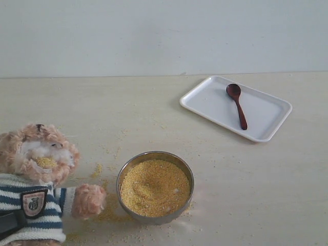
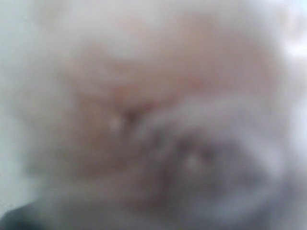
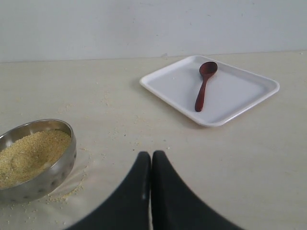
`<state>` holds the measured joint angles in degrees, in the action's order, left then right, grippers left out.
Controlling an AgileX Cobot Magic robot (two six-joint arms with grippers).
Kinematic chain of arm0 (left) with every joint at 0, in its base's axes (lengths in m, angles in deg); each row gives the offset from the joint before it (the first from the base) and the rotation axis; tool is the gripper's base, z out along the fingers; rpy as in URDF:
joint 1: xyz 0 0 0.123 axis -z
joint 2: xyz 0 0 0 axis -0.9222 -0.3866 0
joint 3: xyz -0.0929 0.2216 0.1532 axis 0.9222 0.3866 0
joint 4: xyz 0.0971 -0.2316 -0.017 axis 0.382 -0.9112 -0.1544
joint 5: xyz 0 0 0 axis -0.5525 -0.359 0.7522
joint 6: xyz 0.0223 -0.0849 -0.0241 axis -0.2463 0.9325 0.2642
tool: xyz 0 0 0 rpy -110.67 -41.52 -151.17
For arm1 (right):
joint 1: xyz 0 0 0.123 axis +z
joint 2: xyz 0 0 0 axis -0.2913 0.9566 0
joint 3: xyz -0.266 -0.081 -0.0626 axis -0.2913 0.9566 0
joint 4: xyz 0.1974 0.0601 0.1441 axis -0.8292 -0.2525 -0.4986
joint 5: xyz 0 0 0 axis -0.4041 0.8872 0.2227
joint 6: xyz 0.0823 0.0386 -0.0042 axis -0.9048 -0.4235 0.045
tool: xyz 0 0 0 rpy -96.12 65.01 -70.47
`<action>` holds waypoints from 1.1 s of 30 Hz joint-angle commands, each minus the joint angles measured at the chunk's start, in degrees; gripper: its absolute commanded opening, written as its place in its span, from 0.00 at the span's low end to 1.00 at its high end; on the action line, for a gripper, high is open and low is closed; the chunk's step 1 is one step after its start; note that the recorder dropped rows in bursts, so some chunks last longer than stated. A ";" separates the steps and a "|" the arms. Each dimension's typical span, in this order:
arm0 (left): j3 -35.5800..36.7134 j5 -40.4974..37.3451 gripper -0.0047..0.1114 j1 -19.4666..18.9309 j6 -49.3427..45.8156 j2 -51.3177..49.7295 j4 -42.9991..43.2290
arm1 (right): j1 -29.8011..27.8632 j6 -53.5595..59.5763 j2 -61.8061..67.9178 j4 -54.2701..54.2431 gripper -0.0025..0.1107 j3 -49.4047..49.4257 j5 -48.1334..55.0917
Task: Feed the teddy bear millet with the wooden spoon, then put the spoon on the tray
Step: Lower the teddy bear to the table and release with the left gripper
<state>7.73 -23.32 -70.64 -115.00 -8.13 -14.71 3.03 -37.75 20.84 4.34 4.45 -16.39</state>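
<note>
The teddy bear (image 1: 36, 174) sits at the near left in its striped sweater, with some millet stuck on its white muzzle. The millet (image 1: 154, 187) fills the steel bowl (image 1: 154, 154) beside the bear's paw. On the white tray (image 1: 266, 110) at the far right lies the wooden spoon (image 1: 237, 105), free of any gripper. My right gripper (image 3: 151, 154) is shut and empty, well above the table, with the spoon (image 3: 202, 88) and tray (image 3: 240, 91) beyond it. The left wrist view is a close blur of bear fur (image 2: 144, 110). A dark part (image 1: 6, 223) lies against the bear's sweater.
Loose grains are scattered on the table around the bowl (image 3: 53, 175) and beside the bear (image 1: 97, 169). A pale wall closes the table's far side.
</note>
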 commanded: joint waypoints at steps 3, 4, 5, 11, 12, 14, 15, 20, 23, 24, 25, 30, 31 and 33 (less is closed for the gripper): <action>0.06 6.66 0.08 -0.07 -4.11 -3.16 -2.80 | -0.12 0.00 -0.36 0.58 0.02 -0.01 1.79; 0.06 7.17 0.08 -0.07 -4.76 -4.47 -2.80 | -0.12 0.00 -0.36 0.58 0.02 -0.01 1.79; 0.06 7.44 0.08 -0.07 -6.32 -5.95 -3.50 | -0.12 0.00 -0.36 0.58 0.02 -0.01 1.79; -0.06 7.53 0.08 -0.07 -27.55 -16.34 -19.55 | -0.12 0.00 -0.36 0.58 0.02 -0.01 1.79; -0.20 7.53 0.08 -0.07 -31.53 -18.38 -22.46 | -0.12 0.00 -0.36 0.58 0.02 -0.01 1.79; -0.69 7.53 0.08 -0.07 -37.33 -22.97 -26.95 | -0.12 0.00 -0.36 0.58 0.02 -0.01 1.79; -0.98 7.53 0.08 -0.07 -40.36 -25.30 -29.10 | -0.12 0.00 -0.36 0.58 0.02 -0.01 1.79; -2.57 7.53 0.08 -0.07 -50.65 -35.25 -34.55 | -0.12 0.00 -0.36 0.58 0.02 -0.01 1.79; -2.96 7.53 0.08 -0.07 -54.13 -39.65 -35.65 | -0.12 0.00 -0.36 0.58 0.02 -0.01 1.79; -2.96 7.53 0.09 -0.07 -55.46 -40.50 -35.65 | -0.12 0.00 -0.36 0.58 0.02 -0.01 1.79; -2.96 7.53 0.10 -0.07 -56.16 -40.89 -35.65 | -0.12 0.00 -0.36 0.58 0.02 -0.01 1.79; -2.96 8.36 0.38 -0.07 -57.61 -40.77 -35.65 | -0.12 0.00 -0.36 0.58 0.02 -0.01 1.79; -2.96 9.15 0.47 -0.07 -57.61 -40.49 -35.65 | -0.12 0.00 -0.36 0.58 0.02 -0.01 1.79; -3.08 11.11 0.61 -0.07 -57.47 -39.60 -35.65 | -0.12 0.00 -0.36 0.58 0.02 -0.01 1.79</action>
<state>4.80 -15.53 -70.64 -171.83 -48.45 -50.85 3.03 -37.75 20.84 4.34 4.45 -14.53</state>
